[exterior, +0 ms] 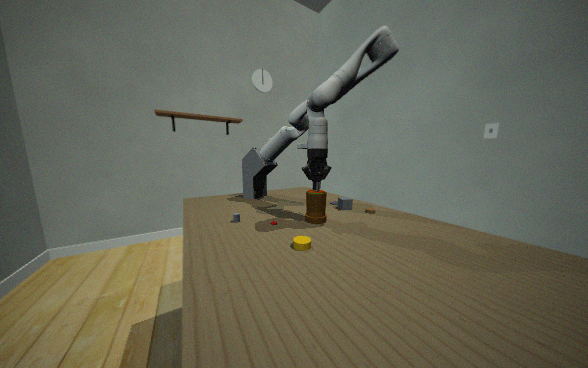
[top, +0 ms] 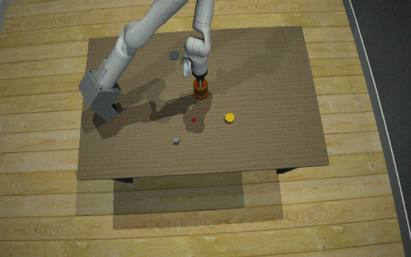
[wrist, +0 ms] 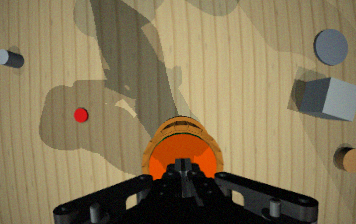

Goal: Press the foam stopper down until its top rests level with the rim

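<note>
One clenched, empty gripper [wrist: 184, 172] bears down on the orange foam stopper [wrist: 170, 157] inside the upright jar [exterior: 315, 206] at center frame; release and rim-level rebound remain, seemingly.

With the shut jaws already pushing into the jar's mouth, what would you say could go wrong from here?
1. Overpressing: the gripper has its shut jaws on the orange foam stopper, which already sits below the jar rim in the wrist view. Pushing further may leave it stuck low.
2. Shifting the jar: the jaws meet the stopper near the middle of the jar's mouth in the wrist view; any sideways drift could catch the rim and tip or slide the jar.
</note>
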